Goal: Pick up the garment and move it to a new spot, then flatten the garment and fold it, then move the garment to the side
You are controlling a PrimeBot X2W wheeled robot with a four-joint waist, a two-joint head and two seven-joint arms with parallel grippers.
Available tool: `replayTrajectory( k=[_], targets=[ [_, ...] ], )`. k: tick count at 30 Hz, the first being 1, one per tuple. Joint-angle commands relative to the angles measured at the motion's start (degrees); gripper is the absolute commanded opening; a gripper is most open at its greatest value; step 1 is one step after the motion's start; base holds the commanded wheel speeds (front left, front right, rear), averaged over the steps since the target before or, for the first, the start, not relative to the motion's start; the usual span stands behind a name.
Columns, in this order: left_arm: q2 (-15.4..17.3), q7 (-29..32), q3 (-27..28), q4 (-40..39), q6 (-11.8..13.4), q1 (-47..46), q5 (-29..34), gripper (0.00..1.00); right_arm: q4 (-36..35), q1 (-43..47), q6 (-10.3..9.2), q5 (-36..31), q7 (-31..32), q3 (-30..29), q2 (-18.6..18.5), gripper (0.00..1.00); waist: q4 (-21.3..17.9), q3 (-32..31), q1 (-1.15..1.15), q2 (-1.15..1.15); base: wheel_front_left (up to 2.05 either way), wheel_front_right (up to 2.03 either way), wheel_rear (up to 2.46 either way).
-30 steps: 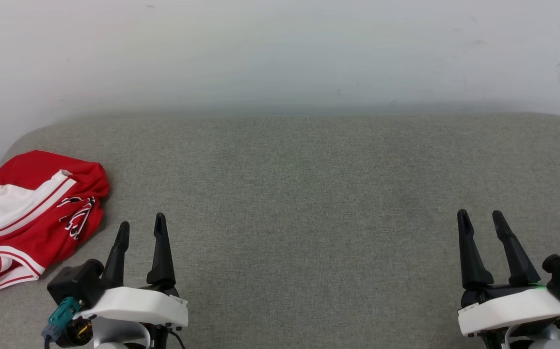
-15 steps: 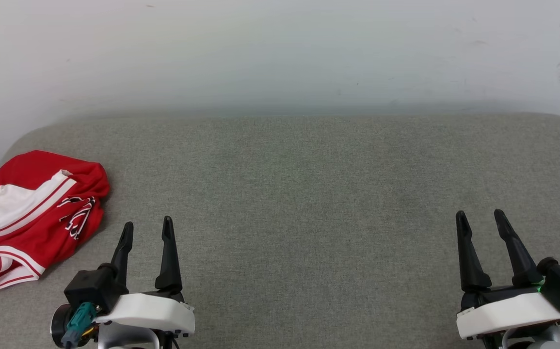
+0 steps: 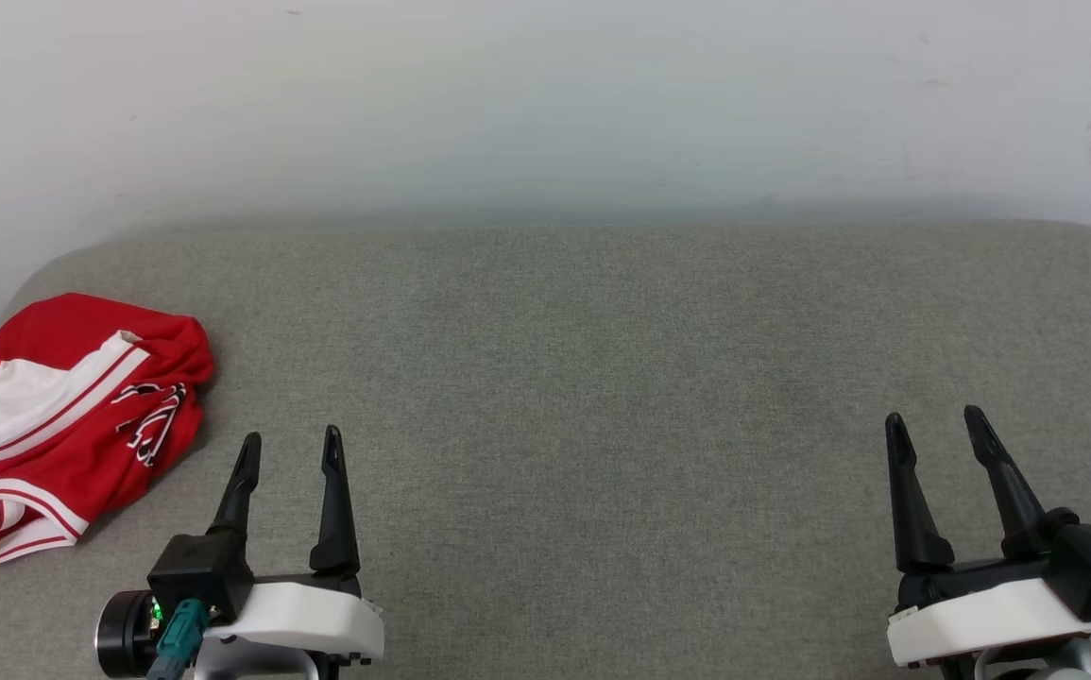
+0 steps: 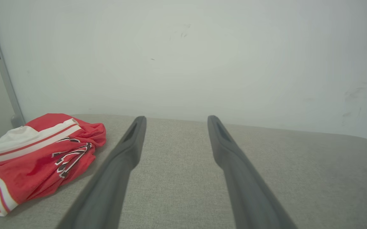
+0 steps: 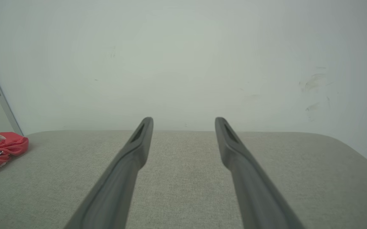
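Lying crumpled at the left end of the grey fabric tabletop (image 3: 602,378), the garment (image 3: 73,416) shows its white sleeve panel and striped trim uppermost. The left tool (image 3: 292,434) hovers near it, just to its right, fingers spread and holding nothing. The right tool (image 3: 934,416) sits well apart at the opposite end, likewise released and empty. A pale wall (image 3: 545,104) rises behind.

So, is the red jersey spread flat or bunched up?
Bunched up. The garment lies as a rumpled bundle on the grey surface, lettering creased.
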Motion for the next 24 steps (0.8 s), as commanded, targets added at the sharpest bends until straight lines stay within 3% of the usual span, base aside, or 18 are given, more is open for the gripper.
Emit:
replayTrajectory(
  k=[1,18,24],
  targets=[
    [0.0,-0.5,0.1,-0.2,0.0,0.5,1.3,1.00,-0.7,0.2,-0.02,-1.3,-0.6,0.0,0.0,1.00,0.0,0.0,0.00,0.00,0.00,0.00,0.00],
    [-0.3,-2.2,1.1,0.5,-0.8,1.2,5.8,1.00,0.1,0.7,-0.03,0.7,-2.2,0.0,0.0,1.00,-0.1,0.1,0.00,0.00,0.00,0.00,0.00],
    [-0.3,-2.1,1.3,1.2,-1.2,1.2,3.4,1.00,0.8,0.9,-0.03,2.6,-2.1,-0.1,0.0,1.00,0.0,0.1,0.00,0.00,0.00,0.00,0.00]
  ],
)
